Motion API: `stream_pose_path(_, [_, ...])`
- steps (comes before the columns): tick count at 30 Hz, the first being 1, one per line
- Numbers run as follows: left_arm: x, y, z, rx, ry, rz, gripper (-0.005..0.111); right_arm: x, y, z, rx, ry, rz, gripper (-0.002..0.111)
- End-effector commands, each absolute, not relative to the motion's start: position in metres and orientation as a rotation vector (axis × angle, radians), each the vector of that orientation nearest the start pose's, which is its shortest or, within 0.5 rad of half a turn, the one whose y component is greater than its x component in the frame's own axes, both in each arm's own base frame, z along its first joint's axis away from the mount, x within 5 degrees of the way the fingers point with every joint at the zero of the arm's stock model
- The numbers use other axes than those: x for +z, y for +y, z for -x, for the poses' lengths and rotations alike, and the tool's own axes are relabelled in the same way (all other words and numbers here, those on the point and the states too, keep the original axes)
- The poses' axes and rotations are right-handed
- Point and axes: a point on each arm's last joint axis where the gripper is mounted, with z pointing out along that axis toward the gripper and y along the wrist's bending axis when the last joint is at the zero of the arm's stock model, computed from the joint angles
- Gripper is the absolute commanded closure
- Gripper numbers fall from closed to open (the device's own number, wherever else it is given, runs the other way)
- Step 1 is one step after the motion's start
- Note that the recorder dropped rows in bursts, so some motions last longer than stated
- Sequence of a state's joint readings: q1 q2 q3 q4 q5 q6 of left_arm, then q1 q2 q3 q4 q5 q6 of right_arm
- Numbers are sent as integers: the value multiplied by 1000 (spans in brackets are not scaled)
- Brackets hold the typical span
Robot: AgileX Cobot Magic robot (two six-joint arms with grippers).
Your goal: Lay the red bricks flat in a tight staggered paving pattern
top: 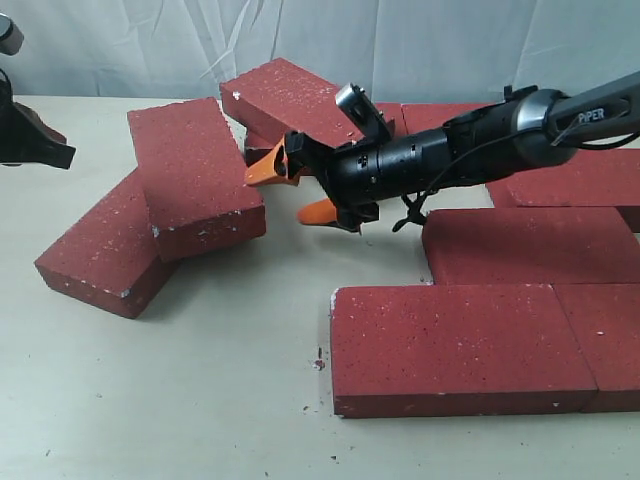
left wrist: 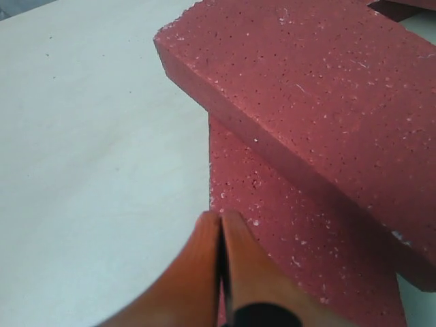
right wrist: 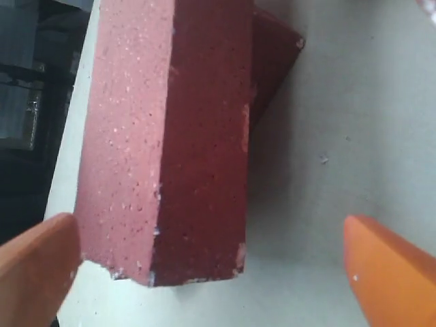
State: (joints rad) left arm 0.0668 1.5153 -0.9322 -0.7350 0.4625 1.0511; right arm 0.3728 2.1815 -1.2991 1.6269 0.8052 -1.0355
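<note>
Exterior view: right gripper (top: 277, 197) gapes empty beside rough, white-flecked red bricks (top: 195, 170); left gripper (left wrist: 220, 216) clenched.

A pale cream desk (top: 180, 410) with a smooth matte top, evenly lit, carries a few dark specks (top: 318, 362). Behind the desk's far edge hangs a creased whitish-grey cloth (top: 440, 45) across the whole width.
</note>
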Motion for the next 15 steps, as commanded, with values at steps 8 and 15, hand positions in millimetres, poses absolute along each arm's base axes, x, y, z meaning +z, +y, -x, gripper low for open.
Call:
stream_pose_path(8, [243, -8, -313, -180, 2321, -483, 107, 109, 250, -382, 1548, 2416, 189, 6])
stream_pose_path(15, [243, -8, -313, -179, 2319, -482, 107, 104, 258, -382, 1656, 2386, 230, 22])
